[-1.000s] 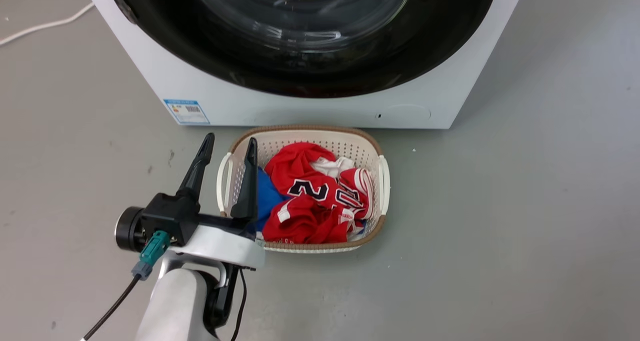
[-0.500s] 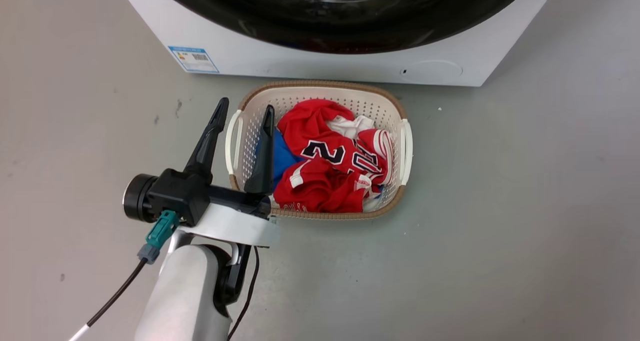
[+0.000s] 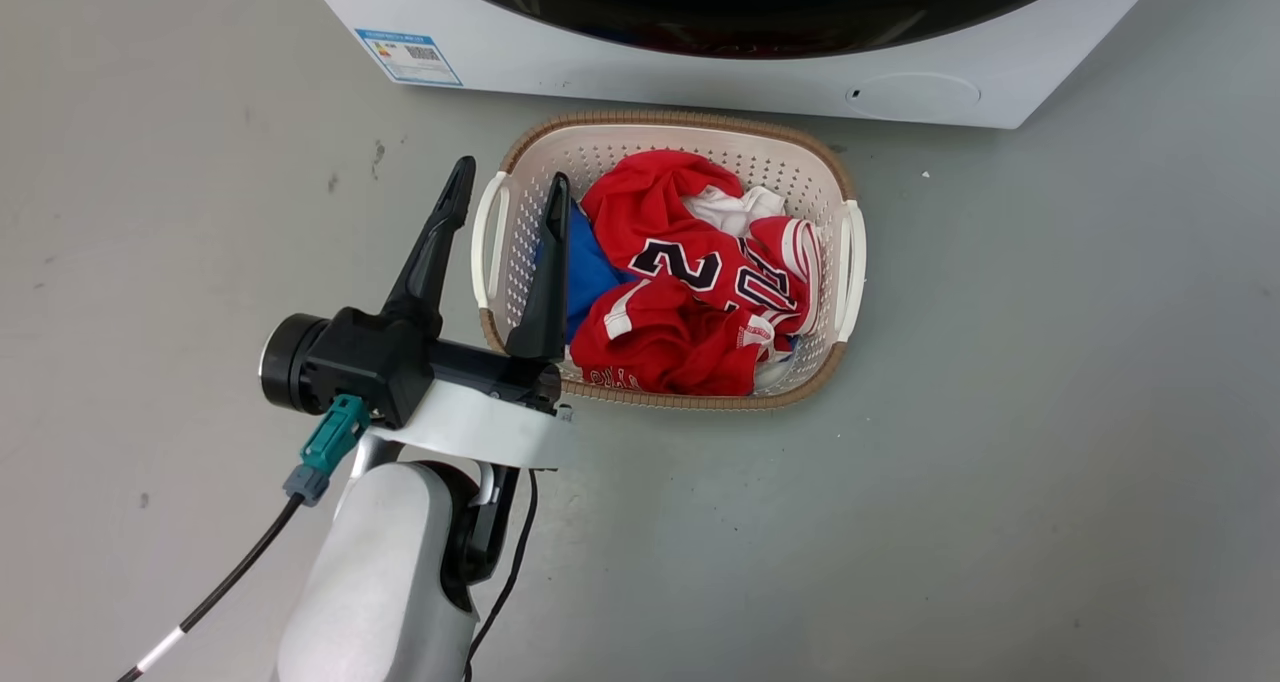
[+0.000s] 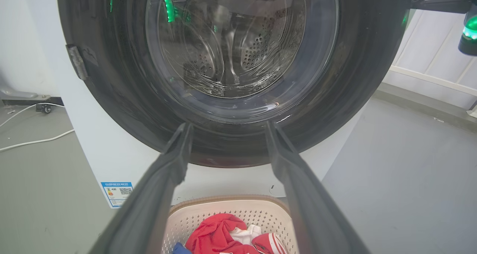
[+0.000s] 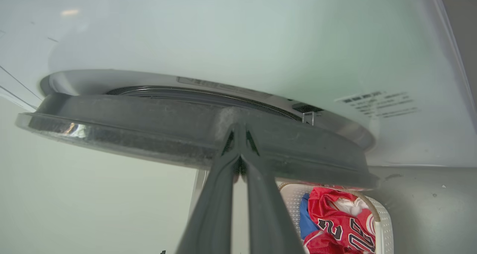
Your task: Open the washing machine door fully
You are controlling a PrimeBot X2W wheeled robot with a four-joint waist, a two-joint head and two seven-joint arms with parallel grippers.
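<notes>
The white washing machine (image 3: 640,72) stands ahead with its door (image 3: 760,12), a glossy black ring, at the top edge of the head view. In the left wrist view the door (image 4: 111,97) and its clear glass bowl face me. My left gripper (image 3: 510,172) hangs open and empty above the left end of the basket, well short of the door (image 4: 227,124). In the right wrist view the door (image 5: 149,127) shows edge-on, standing slightly off the white front (image 5: 223,34), a small latch hook showing. My right gripper (image 5: 238,127) is shut, its tips against the door's dark rim.
A white lattice laundry basket (image 3: 660,127) with red jerseys (image 3: 690,282) and a blue garment sits on the grey floor right before the machine. A blue label (image 3: 408,57) marks the machine's lower left. White cables (image 4: 33,138) lie on the floor to its left.
The whole head picture has shifted: machine and basket sit higher and further right, so the camera moved. My left gripper stays open beside the basket.
</notes>
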